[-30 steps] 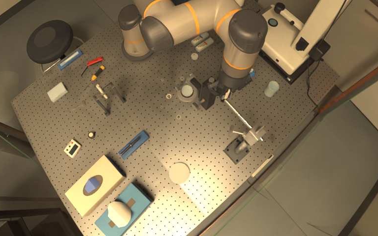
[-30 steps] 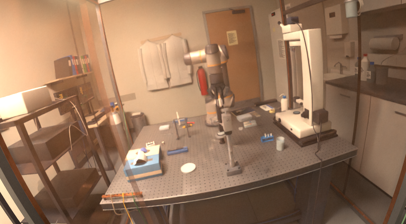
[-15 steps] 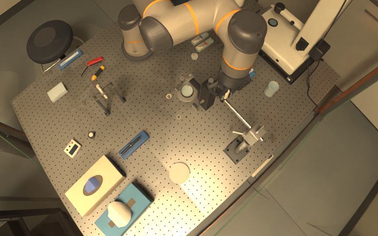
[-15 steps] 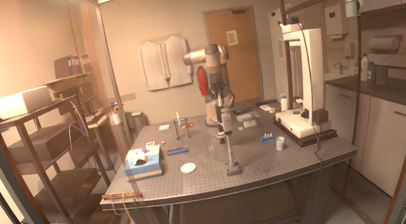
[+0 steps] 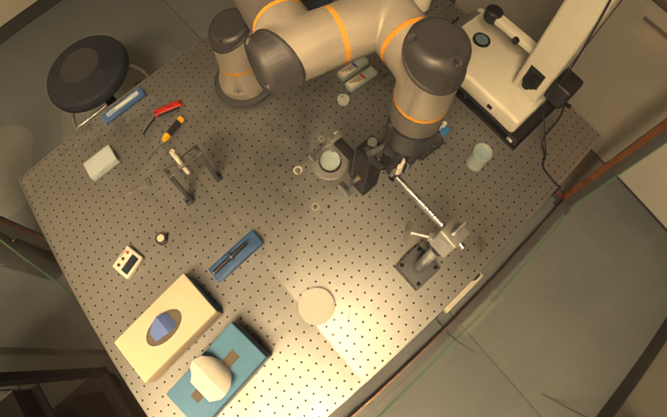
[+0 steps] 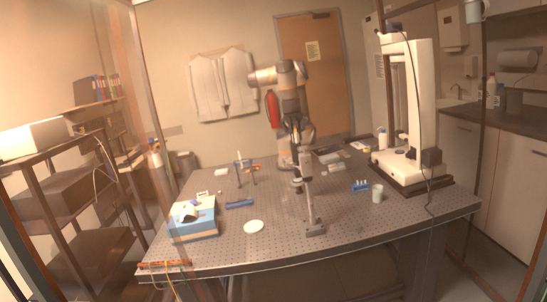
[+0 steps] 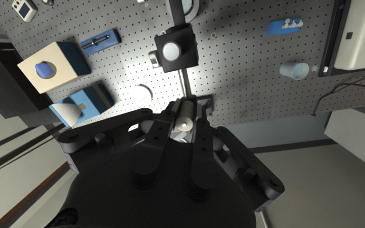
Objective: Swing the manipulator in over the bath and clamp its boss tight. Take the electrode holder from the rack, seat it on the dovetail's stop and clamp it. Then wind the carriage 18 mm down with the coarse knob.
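Observation:
The bath [image 5: 330,162], a round grey dish with a pale centre, is partly covered by the manipulator's dark block [image 5: 364,168] [image 7: 176,51], which hangs over its right side. A thin rod [image 5: 424,205] runs from the block to the boss [image 5: 447,239] on the post and its base plate [image 5: 418,265]. My gripper [image 5: 400,167] [image 7: 184,114] is closed, its fingers on either side of a pale cylindrical handle at the block end of the rod. The electrode holder [image 5: 180,161] sits in its rack [image 5: 191,174] at the table's left.
Behind the work stand my arm's base [image 5: 237,83] and a white microscope stand [image 5: 507,67]. A cup [image 5: 479,156] is right of the gripper. A round white disc [image 5: 316,305], a blue tray [image 5: 236,255], a tissue box [image 5: 167,327] and a timer [image 5: 128,261] lie in front.

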